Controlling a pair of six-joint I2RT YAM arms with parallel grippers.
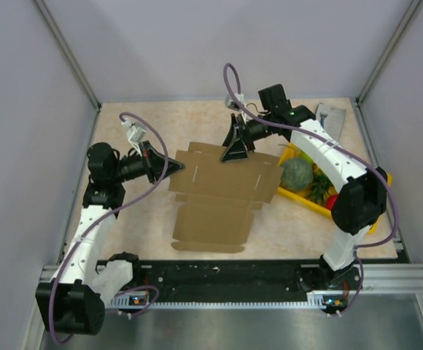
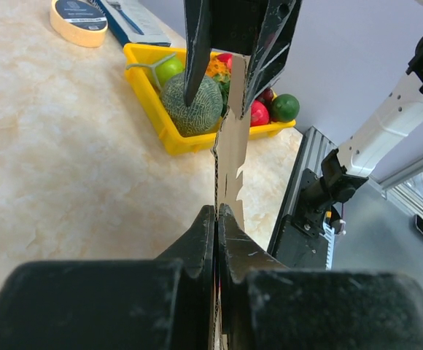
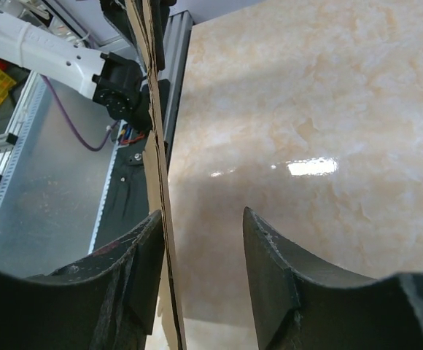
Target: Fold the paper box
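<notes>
My left gripper (image 2: 217, 211) pinches the left edge of the flat brown cardboard paper box (image 1: 215, 195), and my right gripper (image 3: 201, 214) sits open around its far edge.

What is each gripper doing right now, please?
The left gripper is closed, pinching an edge of the paper box.
The right gripper is open; the sheet's edge sits between its fingers against one of them, not clamped.

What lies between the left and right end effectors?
The brown cardboard die-cut sheet, edge-on from the left end effector to the right end effector, in the left wrist view.
</notes>
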